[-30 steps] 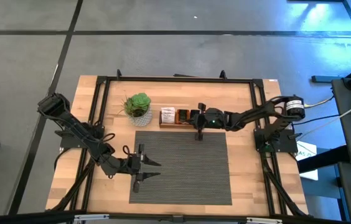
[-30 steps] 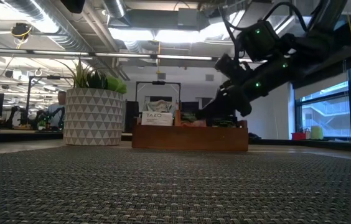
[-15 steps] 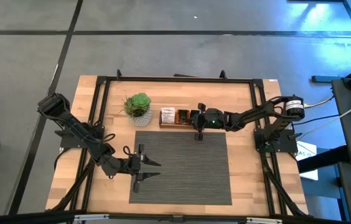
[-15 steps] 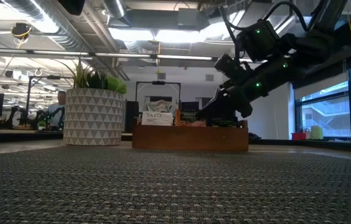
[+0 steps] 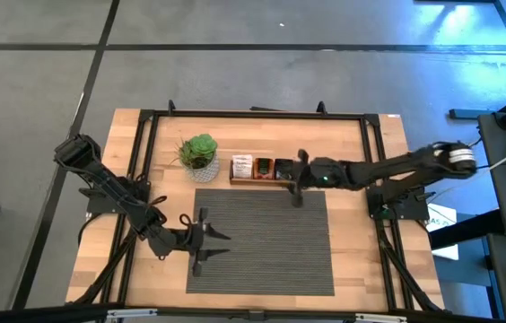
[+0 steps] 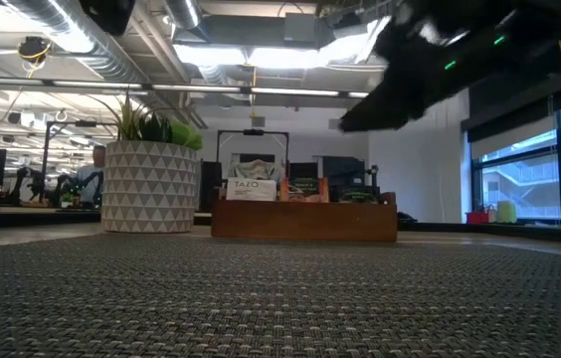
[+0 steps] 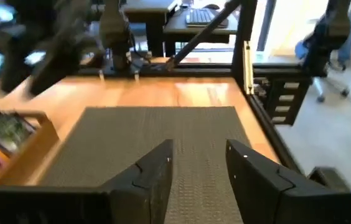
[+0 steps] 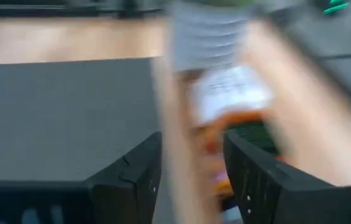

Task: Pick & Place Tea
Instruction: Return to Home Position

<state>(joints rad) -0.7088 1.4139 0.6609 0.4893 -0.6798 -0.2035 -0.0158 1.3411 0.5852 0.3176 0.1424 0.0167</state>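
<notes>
Now: left gripper (image 5: 201, 240) over mat (image 5: 262, 260), fingers spread, empty, well apart from wooden tray (image 6: 305, 221). Inside tray stand tea sachets (image 5: 260, 168); white sachet (image 6: 246, 186) reads "TAZO". At tray's end, right gripper (image 5: 298, 182), fingers parted, empty; tray runs lengthwise straight ahead of them. Right arm nearer.
</notes>
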